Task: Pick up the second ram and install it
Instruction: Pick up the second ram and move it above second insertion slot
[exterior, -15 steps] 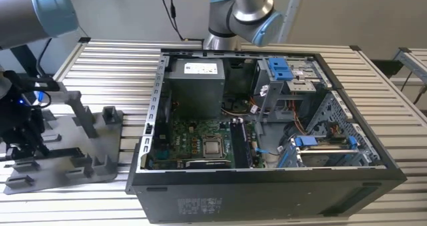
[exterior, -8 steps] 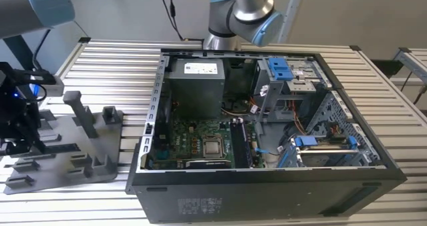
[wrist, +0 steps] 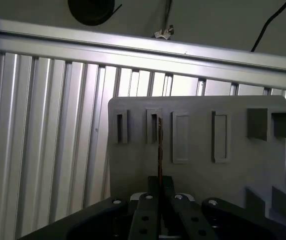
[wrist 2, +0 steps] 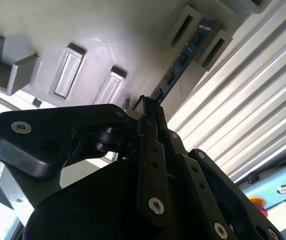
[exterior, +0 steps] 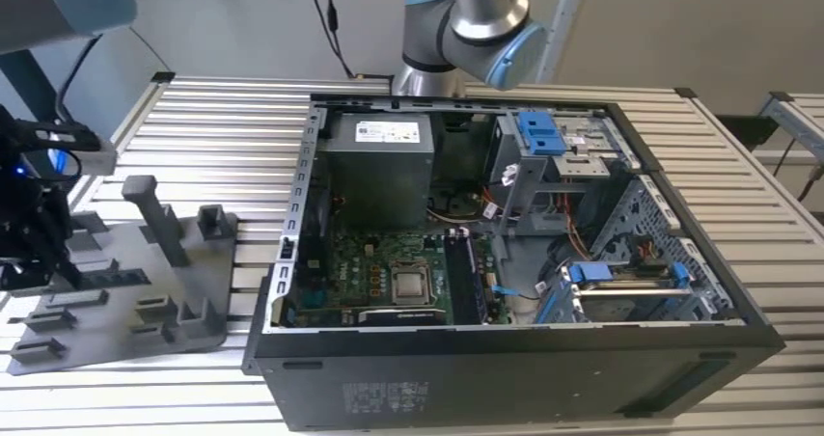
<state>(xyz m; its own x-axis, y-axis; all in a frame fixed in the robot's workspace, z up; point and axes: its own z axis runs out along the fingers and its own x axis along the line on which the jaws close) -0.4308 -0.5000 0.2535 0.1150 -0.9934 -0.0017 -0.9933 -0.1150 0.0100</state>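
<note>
Gripper (wrist 2: 149, 106) clamped on second ram (wrist 2: 181, 59); thin dark stick, edge-up above grey tray (wrist 2: 133, 30).

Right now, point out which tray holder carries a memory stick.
None: the second ram is held edge-up above the tray, its near end gripped. Neighbouring holders show bare slots.

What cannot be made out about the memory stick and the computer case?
The thin dark green circuit-board stick: its near end is hidden behind the black gripper in both wrist views.
The black gripper: cut off by the exterior view's left edge.
The open black computer case: memory slots too small to judge, exterior view.
</note>
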